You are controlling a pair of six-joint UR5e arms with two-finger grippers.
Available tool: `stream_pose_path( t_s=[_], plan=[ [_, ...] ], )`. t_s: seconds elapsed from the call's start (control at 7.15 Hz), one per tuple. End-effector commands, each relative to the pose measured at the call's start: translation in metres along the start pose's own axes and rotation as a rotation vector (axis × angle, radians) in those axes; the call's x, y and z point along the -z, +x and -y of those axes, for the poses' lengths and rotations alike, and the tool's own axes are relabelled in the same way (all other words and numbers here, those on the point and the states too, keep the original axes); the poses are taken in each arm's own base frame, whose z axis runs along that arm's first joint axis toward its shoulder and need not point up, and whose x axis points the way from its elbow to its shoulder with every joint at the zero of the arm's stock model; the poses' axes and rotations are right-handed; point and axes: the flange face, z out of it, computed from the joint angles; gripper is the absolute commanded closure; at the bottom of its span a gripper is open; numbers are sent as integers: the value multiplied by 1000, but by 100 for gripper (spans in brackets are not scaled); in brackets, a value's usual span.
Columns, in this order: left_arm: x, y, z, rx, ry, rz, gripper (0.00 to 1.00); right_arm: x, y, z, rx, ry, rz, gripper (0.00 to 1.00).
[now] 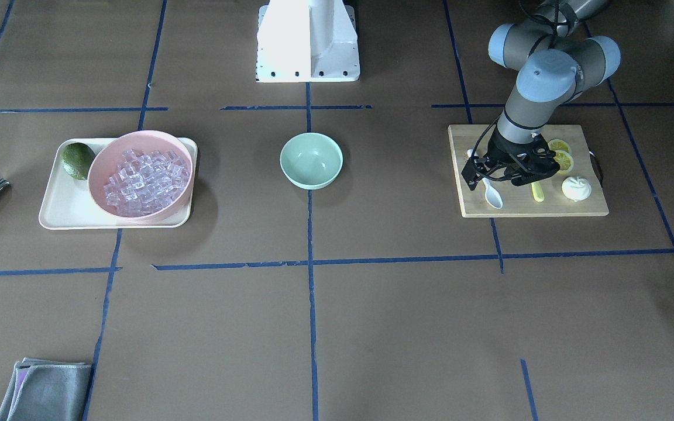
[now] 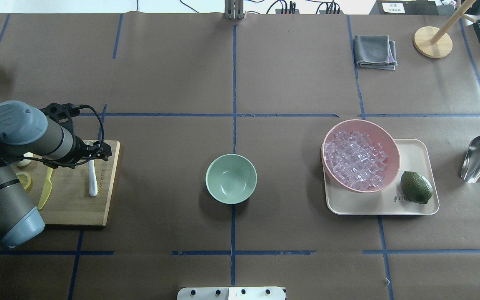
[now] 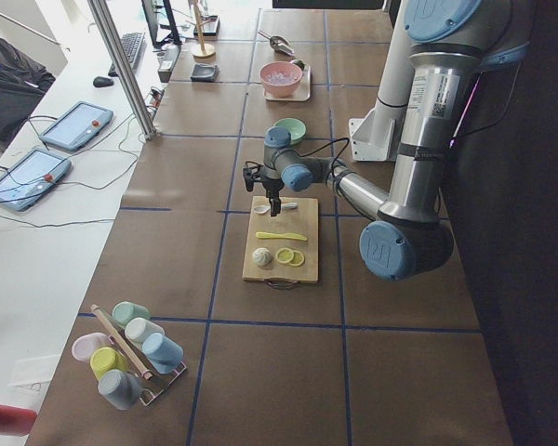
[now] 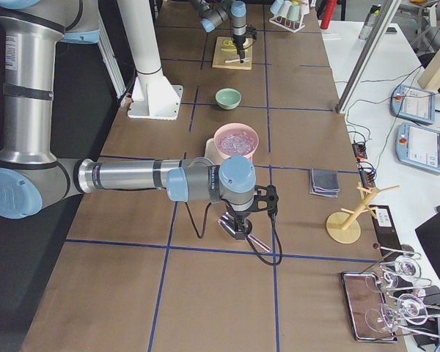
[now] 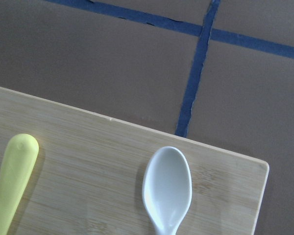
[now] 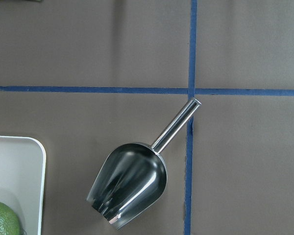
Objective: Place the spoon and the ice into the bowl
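The white spoon (image 1: 492,195) lies on a wooden cutting board (image 1: 547,207), its scoop towards the board's far edge; it also shows in the left wrist view (image 5: 167,188) and the overhead view (image 2: 92,179). My left gripper (image 1: 485,175) hangs just above the spoon's handle and looks open and empty. The mint-green bowl (image 2: 231,178) stands empty at the table's middle. The ice (image 2: 354,158) is piled in a pink bowl (image 2: 386,137). My right gripper (image 4: 238,224) shows only in the exterior right view, above a metal scoop (image 6: 130,188); it is open.
A yellow-green knife (image 2: 46,189), lemon slices (image 1: 560,153) and a white bun (image 1: 576,188) share the board. The pink bowl and a lime (image 2: 416,187) sit on a cream tray (image 2: 419,154). A grey cloth (image 2: 375,51) and a wooden stand (image 2: 431,41) are at the far side.
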Motion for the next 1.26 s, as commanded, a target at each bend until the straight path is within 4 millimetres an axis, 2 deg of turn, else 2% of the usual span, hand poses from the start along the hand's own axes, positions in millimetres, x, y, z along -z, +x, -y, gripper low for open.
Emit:
stream_pose_path(
  t_s=[0.0, 0.56, 0.7, 0.84, 0.98, 1.12],
  plan=[
    [-2, -3, -1, -2, -3, 2, 14, 0, 0, 0, 0, 0, 0, 0],
    [-3, -4, -2, 0, -9, 4, 36, -1, 1, -1, 0, -2, 1, 0],
    [-1, -4, -2, -2, -6, 1, 46, -1, 1, -1, -1, -3, 1, 0],
    [0, -3, -2, -2, -6, 1, 64, -2, 2, -1, -4, -4, 1, 0],
    [0, -4, -2, 0, -7, 4, 76, -3, 3, -3, -6, -6, 1, 0],
    [1, -3, -2, -2, -6, 1, 85, -4, 5, -3, -10, -9, 1, 0]
  ],
)
